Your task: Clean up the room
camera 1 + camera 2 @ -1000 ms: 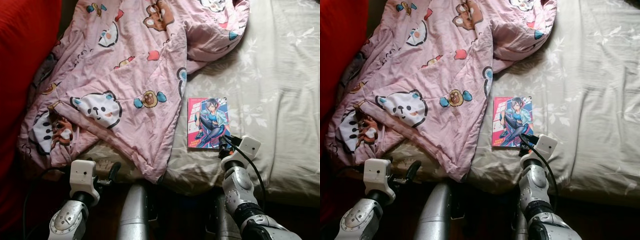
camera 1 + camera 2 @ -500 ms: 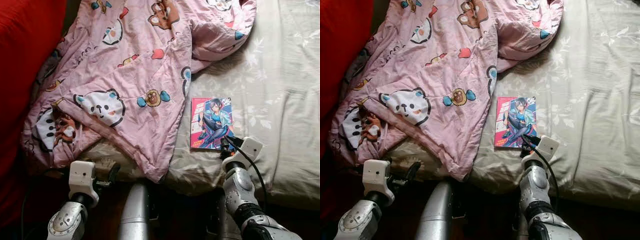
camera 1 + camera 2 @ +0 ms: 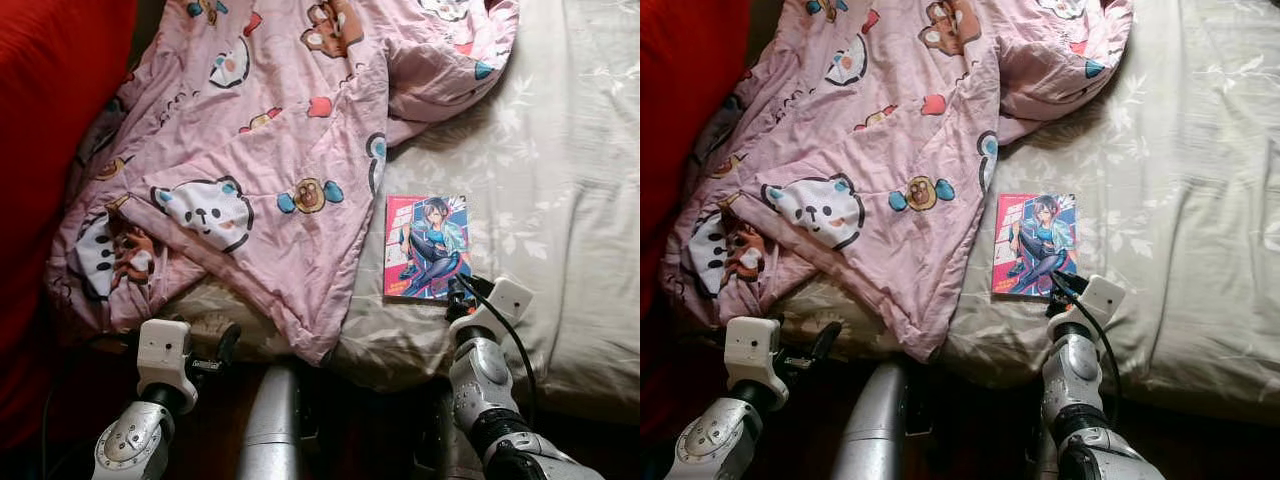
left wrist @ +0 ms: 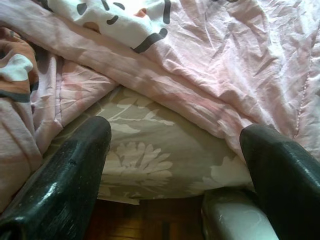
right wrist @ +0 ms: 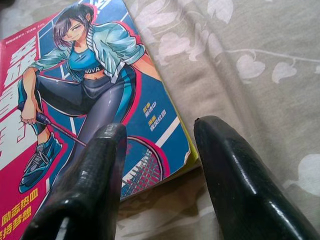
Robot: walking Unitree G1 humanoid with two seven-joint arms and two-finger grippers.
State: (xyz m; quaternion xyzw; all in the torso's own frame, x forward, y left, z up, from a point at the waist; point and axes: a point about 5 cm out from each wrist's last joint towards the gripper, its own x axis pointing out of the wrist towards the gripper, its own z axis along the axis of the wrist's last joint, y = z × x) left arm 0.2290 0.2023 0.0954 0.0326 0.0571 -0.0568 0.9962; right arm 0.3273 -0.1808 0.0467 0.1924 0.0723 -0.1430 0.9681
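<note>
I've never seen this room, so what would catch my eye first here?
A rumpled pink cartoon-bear blanket sprawls over the left half of the beige floral bedsheet. Right of it a bright comic book lies flat, with the open right gripper at its near corner. A red cushion fills the far left.

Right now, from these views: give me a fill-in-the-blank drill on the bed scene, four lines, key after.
1. The comic book lies flat on the ____ bedsheet.
2. The ____ gripper is open at the book's near corner.
3. The pink blanket is printed with cartoon ____.
4. The left gripper is open at the bed's ____, below the blanket.

Missing words: floral; right; bears; edge
</note>
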